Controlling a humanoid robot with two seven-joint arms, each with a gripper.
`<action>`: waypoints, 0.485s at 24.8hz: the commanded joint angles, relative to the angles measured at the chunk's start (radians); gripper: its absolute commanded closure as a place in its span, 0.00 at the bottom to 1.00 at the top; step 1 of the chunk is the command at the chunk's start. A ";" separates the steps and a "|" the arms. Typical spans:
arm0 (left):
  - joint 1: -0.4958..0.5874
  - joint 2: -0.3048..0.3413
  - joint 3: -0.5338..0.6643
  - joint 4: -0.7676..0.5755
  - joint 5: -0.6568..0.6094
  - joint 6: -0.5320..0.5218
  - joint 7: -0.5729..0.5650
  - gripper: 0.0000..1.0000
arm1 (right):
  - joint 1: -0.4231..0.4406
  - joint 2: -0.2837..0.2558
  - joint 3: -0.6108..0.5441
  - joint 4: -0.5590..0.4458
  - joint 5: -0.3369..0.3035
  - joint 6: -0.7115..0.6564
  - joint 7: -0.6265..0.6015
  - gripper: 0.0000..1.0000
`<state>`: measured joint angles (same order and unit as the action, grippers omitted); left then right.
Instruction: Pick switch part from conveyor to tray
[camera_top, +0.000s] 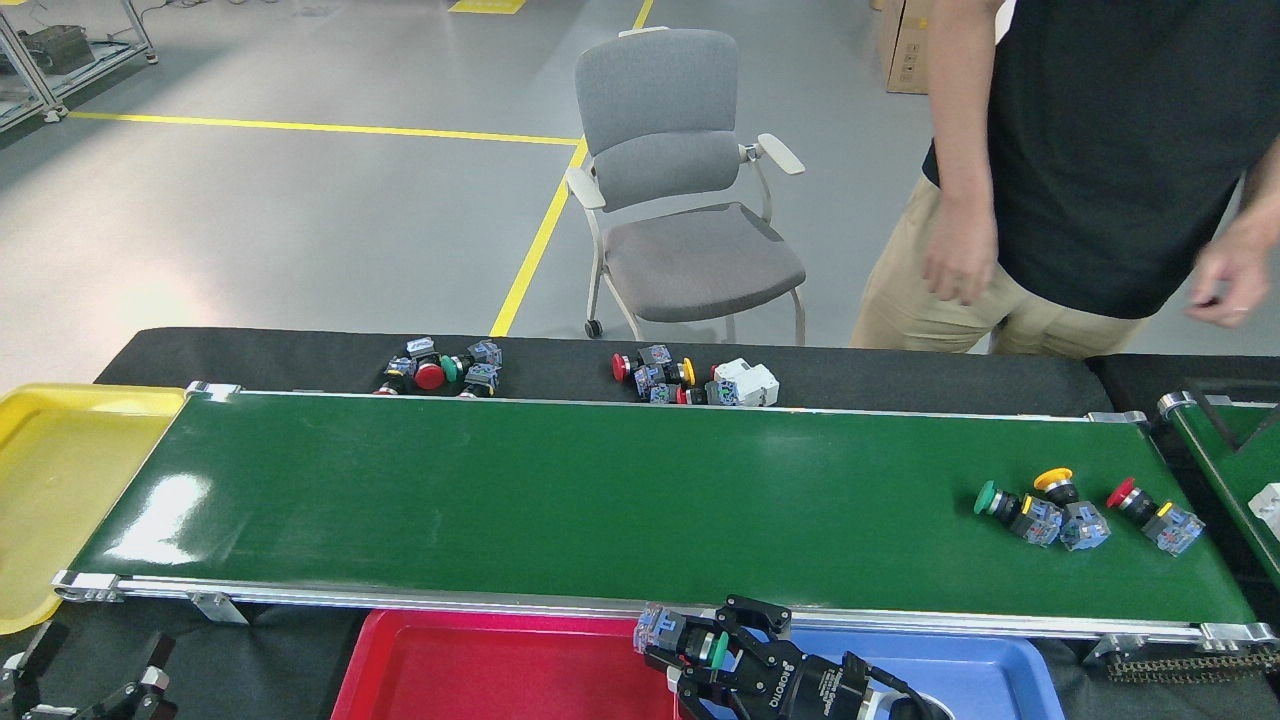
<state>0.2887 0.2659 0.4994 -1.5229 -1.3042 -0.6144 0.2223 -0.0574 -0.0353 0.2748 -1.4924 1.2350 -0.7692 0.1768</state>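
My right gripper reaches in from the bottom edge and is shut on a switch part with a green button and a blue-grey block. It hangs just past the near rail of the conveyor, over the seam between the red tray and the blue tray. Three more switch parts lie on the belt's right end: green-capped, yellow-capped and red-capped. My left gripper shows only as dark parts at the bottom left corner.
A yellow tray sits off the belt's left end. Two heaps of spare switch parts lie on the black cloth behind the belt. A person stands at the far right beside a grey chair. A second green belt starts at the right.
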 joint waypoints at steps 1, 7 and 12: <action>-0.005 0.015 0.001 -0.013 0.002 -0.002 0.008 0.00 | -0.024 0.011 0.000 -0.008 0.000 -0.016 0.001 0.00; -0.005 0.013 0.001 -0.013 0.002 -0.002 0.008 0.00 | -0.093 0.029 -0.091 -0.016 -0.011 0.146 -0.002 0.01; -0.005 0.012 0.002 -0.013 0.002 -0.002 0.008 0.00 | -0.087 0.003 -0.223 -0.032 -0.011 0.594 -0.013 0.02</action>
<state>0.2887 0.2659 0.4961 -1.5234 -1.3042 -0.6148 0.2223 -0.1396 -0.0169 0.0737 -1.5073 1.2277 -0.3437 0.1829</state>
